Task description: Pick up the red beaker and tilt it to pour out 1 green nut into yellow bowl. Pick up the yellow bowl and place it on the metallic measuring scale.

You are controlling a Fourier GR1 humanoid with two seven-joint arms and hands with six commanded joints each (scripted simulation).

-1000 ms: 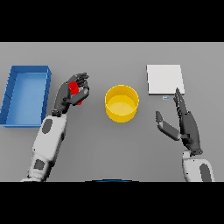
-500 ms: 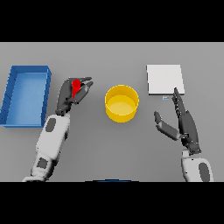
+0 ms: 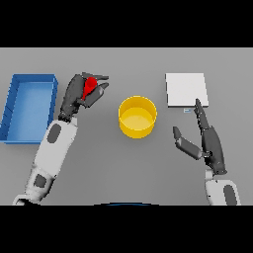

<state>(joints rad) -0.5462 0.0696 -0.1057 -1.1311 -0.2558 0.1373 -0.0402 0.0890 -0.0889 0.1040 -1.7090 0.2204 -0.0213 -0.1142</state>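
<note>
My left hand is shut on the red beaker, holding it up above the table to the left of the yellow bowl. The beaker leans toward the bowl, and only its upper part shows between the fingers. The bowl stands in the middle of the table, and no nut can be made out inside it. The metallic measuring scale lies flat at the back right. My right hand is open, fingers straight and pointing away, just in front of the scale and to the right of the bowl.
A blue bin stands at the left edge, close beside my left forearm. A small display tab sticks out at the scale's front edge, near my right fingertips.
My left hand has lifted the red beaker up and moved it slightly right toward the bowl, tilting it more. The right hand, the bowl and the scale have stayed in place.
</note>
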